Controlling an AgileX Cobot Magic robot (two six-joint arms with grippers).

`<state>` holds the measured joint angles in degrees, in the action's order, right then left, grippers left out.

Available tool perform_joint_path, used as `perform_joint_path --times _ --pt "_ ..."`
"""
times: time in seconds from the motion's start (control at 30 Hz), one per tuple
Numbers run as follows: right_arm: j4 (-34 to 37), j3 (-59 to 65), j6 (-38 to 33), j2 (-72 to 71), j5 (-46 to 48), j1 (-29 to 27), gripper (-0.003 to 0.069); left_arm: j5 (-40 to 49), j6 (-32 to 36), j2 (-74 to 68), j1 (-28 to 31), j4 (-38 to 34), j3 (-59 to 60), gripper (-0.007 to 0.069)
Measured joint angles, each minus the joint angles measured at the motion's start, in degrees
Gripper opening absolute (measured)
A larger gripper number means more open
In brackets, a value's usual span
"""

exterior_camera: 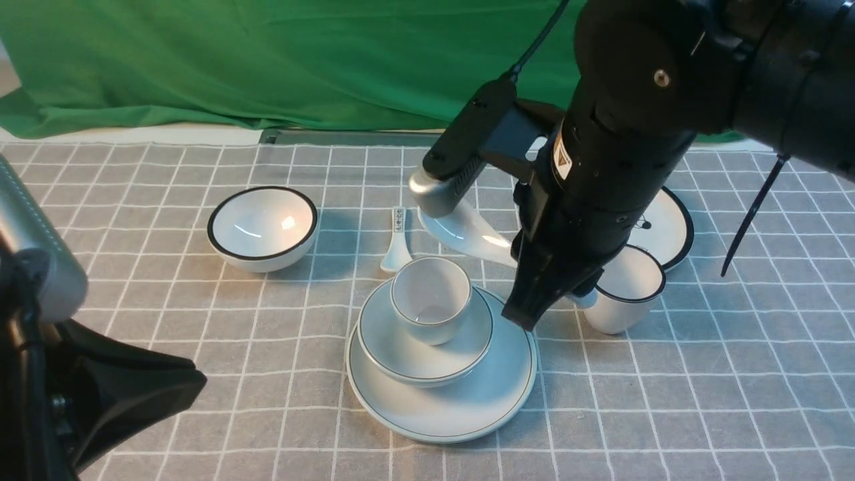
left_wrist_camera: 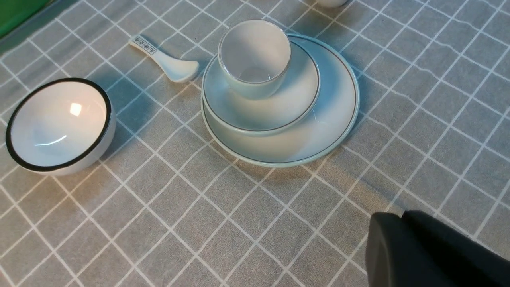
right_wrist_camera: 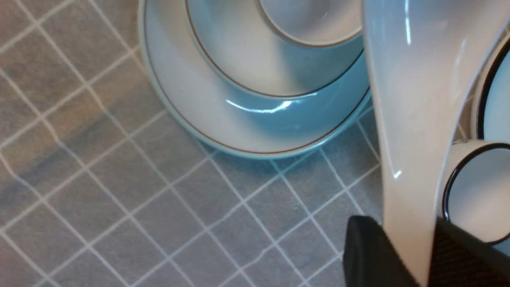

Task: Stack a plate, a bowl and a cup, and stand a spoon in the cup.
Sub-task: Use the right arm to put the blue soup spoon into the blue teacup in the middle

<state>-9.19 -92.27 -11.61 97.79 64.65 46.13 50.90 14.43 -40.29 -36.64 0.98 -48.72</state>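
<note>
The pale plate [exterior_camera: 467, 401] lies mid-table with the shallow bowl [exterior_camera: 414, 354] on it and the small cup [exterior_camera: 431, 297] standing in the bowl, empty; the left wrist view shows the same plate [left_wrist_camera: 330, 119], bowl [left_wrist_camera: 295, 99] and cup [left_wrist_camera: 255, 59]. My right gripper [exterior_camera: 528, 317] hangs at the plate's right edge, shut on the handle of the plain white spoon [exterior_camera: 467, 234], whose scoop sticks out behind the stack. In the right wrist view the spoon [right_wrist_camera: 414, 119] runs out from between the fingers of the right gripper [right_wrist_camera: 406, 243]. I cannot tell whether it is off the cloth. My left gripper [left_wrist_camera: 398, 223] is shut and empty, near the table's front left.
A black-rimmed bowl [exterior_camera: 262, 227] stands at the left. A small spoon with a patterned handle [exterior_camera: 397, 240] lies behind the stack. A black-rimmed cup [exterior_camera: 624, 290] stands just right of my right gripper, with a black-rimmed plate [exterior_camera: 668, 227] behind it. Checked grey cloth covers the table.
</note>
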Motion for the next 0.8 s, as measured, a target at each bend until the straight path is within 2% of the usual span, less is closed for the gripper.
perform_joint_path --times 0.13,0.27,0.57,0.8 --pt "2.87 0.00 2.40 0.00 0.00 0.00 0.0178 0.00 0.09 0.00 0.00 0.00 0.00 0.0010" --pt "13.02 0.00 5.31 0.32 -0.05 0.00 0.0178 0.00 0.16 0.00 0.00 0.00 0.00 0.0010" --pt "15.21 0.00 9.74 3.06 -0.10 -2.08 0.0178 0.11 0.16 0.00 0.00 0.05 0.00 0.0010" --pt "20.54 0.66 11.31 2.81 -0.10 -3.85 0.0178 -0.73 0.16 0.00 0.00 0.42 0.00 0.0010"
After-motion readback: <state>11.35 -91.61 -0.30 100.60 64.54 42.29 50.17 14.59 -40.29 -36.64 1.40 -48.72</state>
